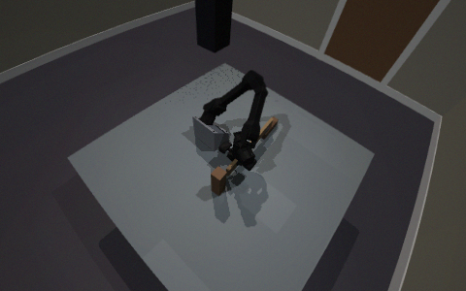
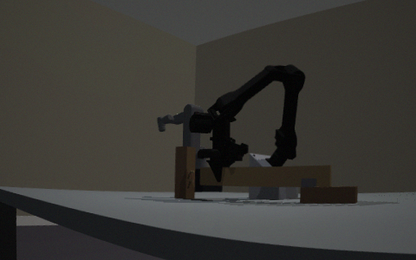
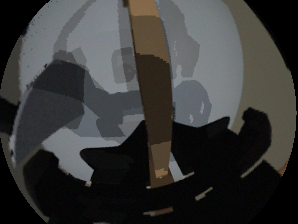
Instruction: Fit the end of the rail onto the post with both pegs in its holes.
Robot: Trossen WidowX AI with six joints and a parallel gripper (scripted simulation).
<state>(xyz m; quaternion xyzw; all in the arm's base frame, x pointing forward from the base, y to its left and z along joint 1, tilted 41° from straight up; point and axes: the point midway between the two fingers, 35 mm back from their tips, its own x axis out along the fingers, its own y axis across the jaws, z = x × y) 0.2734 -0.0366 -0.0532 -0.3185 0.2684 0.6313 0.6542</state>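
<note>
The long wooden rail (image 2: 272, 176) (image 1: 265, 128) (image 3: 149, 83) looks level in the side view. Its far end rests at the bracket on the low footboard block (image 2: 329, 195). Its near end is close against the short upright post (image 2: 185, 172) (image 1: 216, 183). The pegs are hidden, so I cannot tell how deep they sit. My gripper (image 2: 217, 175) (image 1: 235, 164) (image 3: 150, 121) points down and is shut on the rail near its post end. In the wrist view the rail runs straight away from the fingers.
A grey box (image 1: 204, 134) (image 3: 47, 116) stands beside the rail, left of the post end. A light grey block (image 2: 261, 166) shows behind the rail's middle. The table (image 1: 135, 175) (image 2: 237, 217) ends near the camera in the side view.
</note>
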